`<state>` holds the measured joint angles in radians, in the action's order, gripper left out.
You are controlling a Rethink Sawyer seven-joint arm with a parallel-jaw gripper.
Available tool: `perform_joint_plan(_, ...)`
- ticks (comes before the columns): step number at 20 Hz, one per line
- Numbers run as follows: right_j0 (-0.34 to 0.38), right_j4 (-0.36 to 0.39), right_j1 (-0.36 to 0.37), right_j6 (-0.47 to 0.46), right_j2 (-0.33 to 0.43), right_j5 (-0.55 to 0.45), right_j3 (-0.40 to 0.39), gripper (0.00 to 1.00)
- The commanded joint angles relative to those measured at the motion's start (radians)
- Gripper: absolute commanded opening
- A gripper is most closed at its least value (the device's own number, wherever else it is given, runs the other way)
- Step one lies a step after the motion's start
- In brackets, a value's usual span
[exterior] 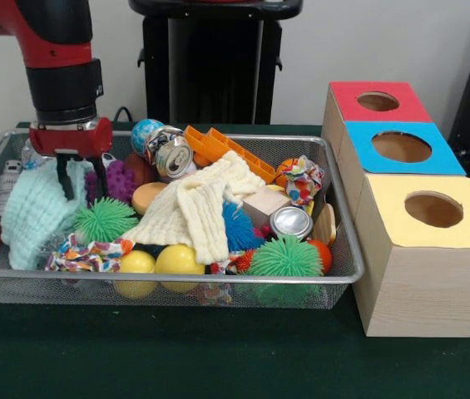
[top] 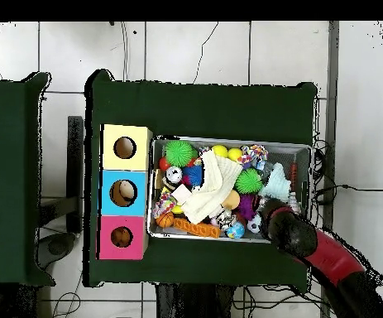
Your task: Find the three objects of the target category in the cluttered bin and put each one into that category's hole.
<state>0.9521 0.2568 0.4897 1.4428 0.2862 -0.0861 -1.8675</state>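
Note:
The wire mesh bin holds mixed clutter; it also shows in the overhead view. My gripper hangs open and empty over the bin's left part, above a mint cloth and a purple spiky ball. In the overhead view the gripper is at the bin's lower right. An orange basketball peeks from behind a patterned cloth at the far right. Any animal toys are hidden. The red-panelled box's hole is at the far end of the box row.
A blue-panelled box and a yellow-panelled box stand beside the bin. In the bin lie a cream cloth, green spiky balls, yellow balls, cans, a wooden block and an orange tray.

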Motion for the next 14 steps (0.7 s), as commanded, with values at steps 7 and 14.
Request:
perform_joint_plan(7,-0.170,-0.059,-0.179,0.106,-0.157,-0.239,0.310,1.00)
perform_joint_plan(14,-0.201,-0.168,-0.484,0.125,-0.164,-0.308,0.598,1.00)
